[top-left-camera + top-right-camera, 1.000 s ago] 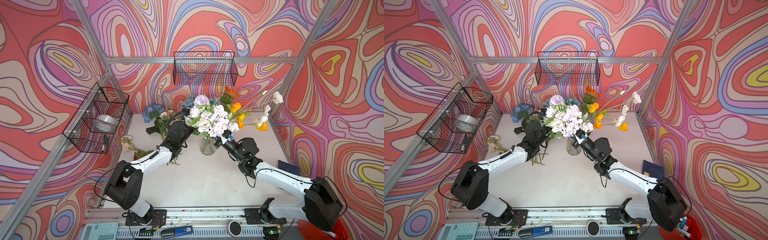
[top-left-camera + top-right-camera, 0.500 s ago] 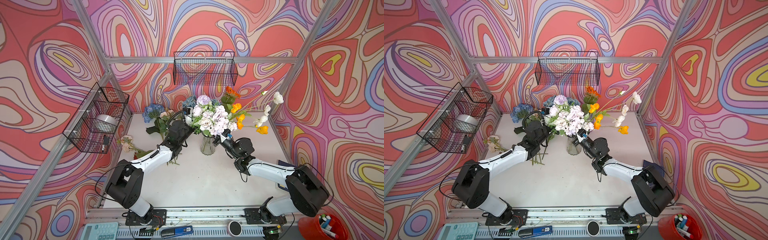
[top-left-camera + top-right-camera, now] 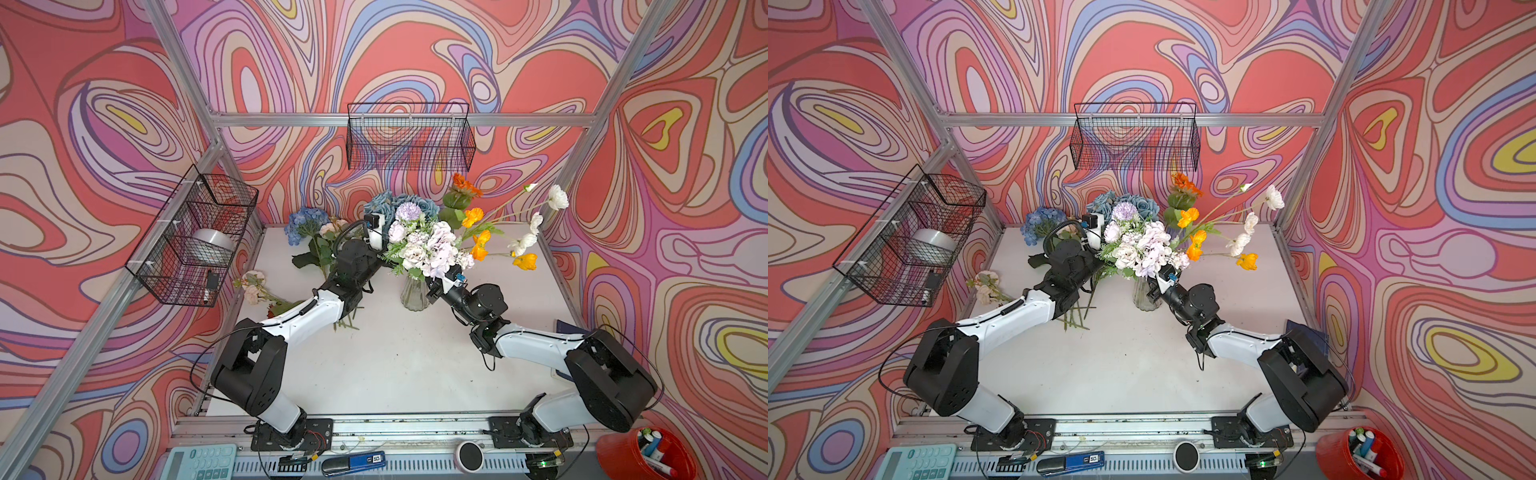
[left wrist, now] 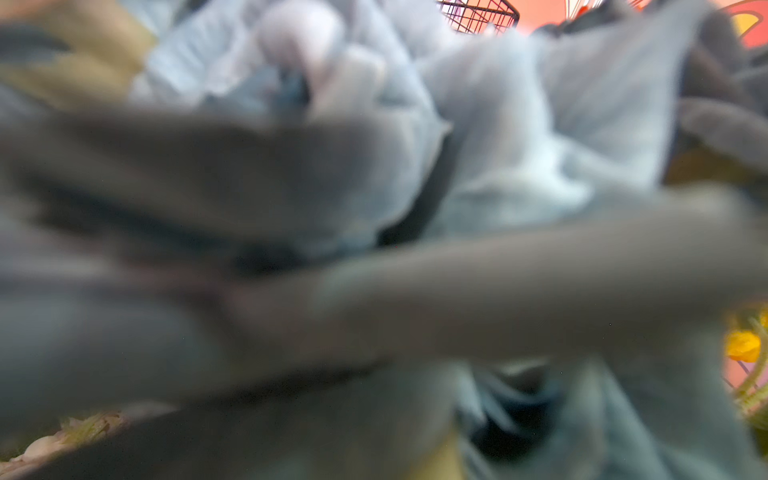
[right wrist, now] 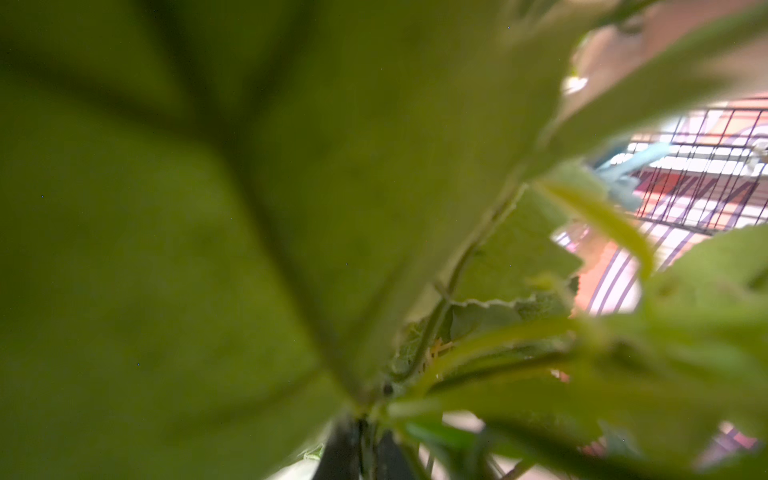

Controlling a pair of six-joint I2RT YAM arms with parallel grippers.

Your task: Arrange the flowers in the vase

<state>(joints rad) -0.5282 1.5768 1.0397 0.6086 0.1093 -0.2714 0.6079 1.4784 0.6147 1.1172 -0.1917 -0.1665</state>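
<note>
Pinched tight: the right gripper in its wrist view has both dark fingers closed on a green stem, with leaves crowding the lens. From a top view I see it just beside the glass vase, under a pale pink and lilac bunch. Orange and white flowers lean rightward out of the vase. Over on my other side the left gripper is buried among blooms, so I cannot tell how its jaws stand; its wrist view is only blurred petals. Some blue flowers and peach flowers lie on the table at left.
</note>
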